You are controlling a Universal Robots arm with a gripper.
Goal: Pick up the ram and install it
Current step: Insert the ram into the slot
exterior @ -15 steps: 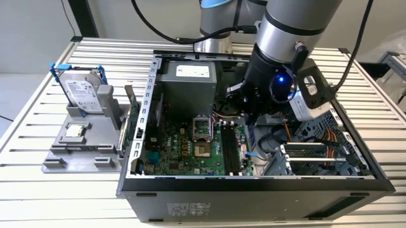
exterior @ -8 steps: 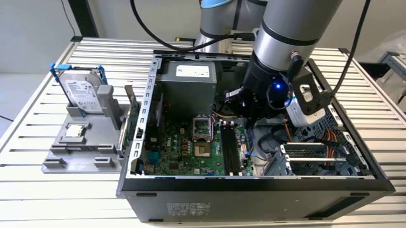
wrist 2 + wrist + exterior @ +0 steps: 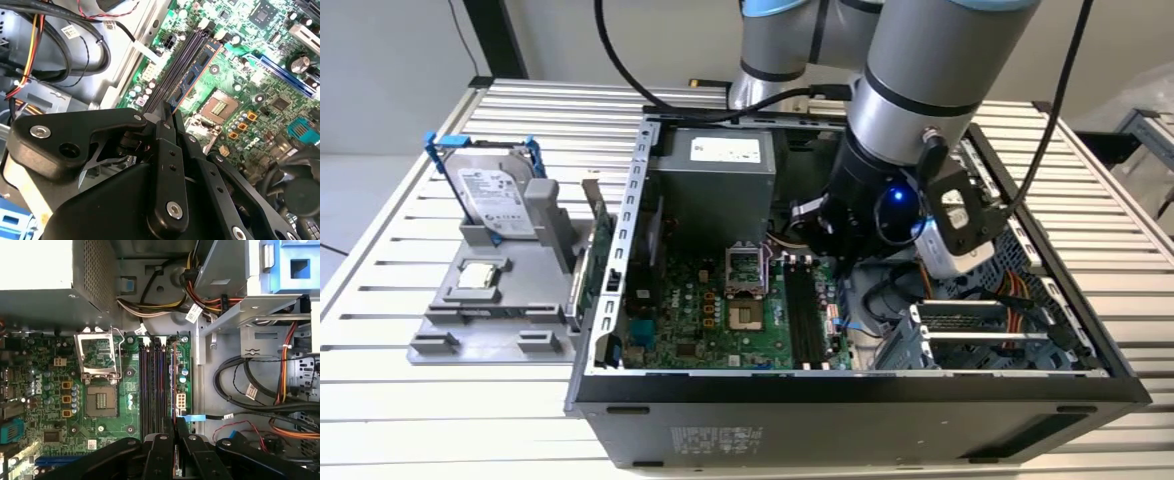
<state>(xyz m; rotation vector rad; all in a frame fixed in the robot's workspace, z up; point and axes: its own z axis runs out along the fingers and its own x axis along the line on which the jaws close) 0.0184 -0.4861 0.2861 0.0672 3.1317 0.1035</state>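
Ram (image 3: pixel 196 70) edge-on in motherboard (image 3: pixel 50 390) slot, hand (image 3: pixel 167 111) pinching it

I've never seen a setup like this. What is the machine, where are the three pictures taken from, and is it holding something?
The machine is a robot arm reaching down into an open computer case that lies on a slatted metal table. The exterior view comes from a camera standing apart from the arm. Both wrist views come from cameras riding on the arm, looking down past its gripper at the green motherboard.

The gripper is shut on the ram, a thin stick held on edge along the memory slots. I cannot tell whether it is pushed home.

On the exterior view's left, a grey holder carries a hard drive in a blue frame and a small square processor chip.
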